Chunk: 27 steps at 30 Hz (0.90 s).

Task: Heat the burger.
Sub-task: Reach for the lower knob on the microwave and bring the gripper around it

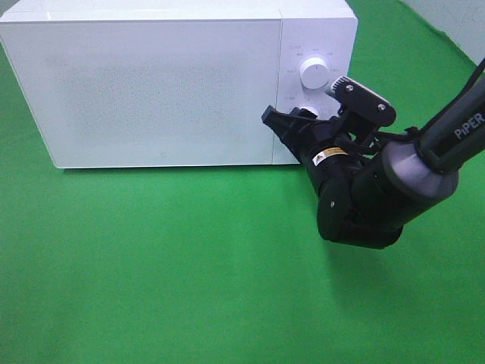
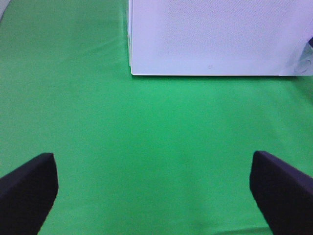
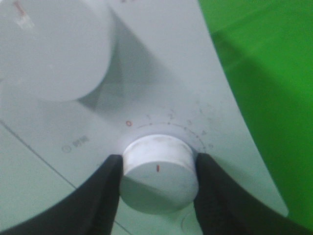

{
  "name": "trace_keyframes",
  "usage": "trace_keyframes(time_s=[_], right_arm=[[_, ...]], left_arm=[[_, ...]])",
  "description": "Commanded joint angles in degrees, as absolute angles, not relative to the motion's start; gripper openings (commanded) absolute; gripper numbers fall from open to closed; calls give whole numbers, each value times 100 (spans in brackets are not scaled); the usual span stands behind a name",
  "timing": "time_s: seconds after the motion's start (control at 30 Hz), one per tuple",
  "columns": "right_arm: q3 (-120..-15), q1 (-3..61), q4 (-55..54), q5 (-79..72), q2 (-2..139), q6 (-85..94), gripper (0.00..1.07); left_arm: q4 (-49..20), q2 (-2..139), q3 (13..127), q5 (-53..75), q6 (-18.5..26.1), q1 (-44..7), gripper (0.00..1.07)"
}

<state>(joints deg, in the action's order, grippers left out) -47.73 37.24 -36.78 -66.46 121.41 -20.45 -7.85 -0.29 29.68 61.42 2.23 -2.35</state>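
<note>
**Pinching the lower dial, burger out of sight**

Not finding the burger in any view. Most likely sitting inside the microwave (image 1: pixel 159 83) behind the shut door, though impossible to confirm from outside.

Pinching the lower dial (image 3: pixel 159 183) on the control panel with the right gripper (image 3: pixel 157 167), one black finger touching each side, partly closed around it. Leaving the upper dial (image 1: pixel 314 72) untouched just above. Hanging the left gripper (image 2: pixel 156 191) over the green cloth (image 1: pixel 189 265) in front of the microwave, spread wide and holding nothing.

Judging the step in hand as setting the heating time, with the turn not yet visibly made.

Risking a slip from here: sliding round the smooth dial face without turning it, given such narrow contact on either side. Risking an overshoot along the numbered scale too, overheating the food, or stopping short and leaving it cold. Possibly shoving the whole microwave back across the cloth by pressing in too hard while twisting.
</note>
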Motion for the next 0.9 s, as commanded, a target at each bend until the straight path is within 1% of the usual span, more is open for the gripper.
trace_keyframes(time_s=[0.03, 0.07, 0.1, 0.17, 0.27, 0.3, 0.33, 0.37, 0.4, 0.47, 0.6, 0.9], right_arm=[[-5013, 3690, -2699, -8084, 12066, -3438, 0], [-5013, 3690, -2567, -8245, 12066, -4383, 0], [-5013, 3690, -2567, -8245, 12066, -4383, 0], [-5031, 3690, -2561, -8233, 12078, -5873, 0], [-5031, 3696, -2561, -8233, 12084, -6217, 0], [-5031, 3696, -2573, -8233, 12084, -6824, 0], [-5031, 3696, -2573, -8233, 12084, -6824, 0], [-5031, 3696, -2618, -8233, 12084, -7466, 0], [-5031, 3696, -2618, -8233, 12084, -7466, 0], [-5031, 3696, -2767, -8188, 12084, -8491, 0], [-5031, 3696, -2911, -8188, 12084, -9058, 0], [-5031, 3696, -2905, -8188, 12084, -8938, 0]], left_arm=[[-796, -103, 2939, 6113, 235, -229, 100], [-796, -103, 2939, 6113, 235, -229, 100], [-796, -103, 2939, 6113, 235, -229, 100], [-796, -103, 2939, 6113, 235, -229, 100], [-796, -103, 2939, 6113, 235, -229, 100], [-796, -103, 2939, 6113, 235, -229, 100], [-796, -103, 2939, 6113, 235, -229, 100], [-796, -103, 2939, 6113, 235, -229, 100], [-796, -103, 2939, 6113, 235, -229, 100], [-796, -103, 2939, 6113, 235, -229, 100], [-796, -103, 2939, 6113, 235, -229, 100], [-796, -103, 2939, 6113, 235, -229, 100]])
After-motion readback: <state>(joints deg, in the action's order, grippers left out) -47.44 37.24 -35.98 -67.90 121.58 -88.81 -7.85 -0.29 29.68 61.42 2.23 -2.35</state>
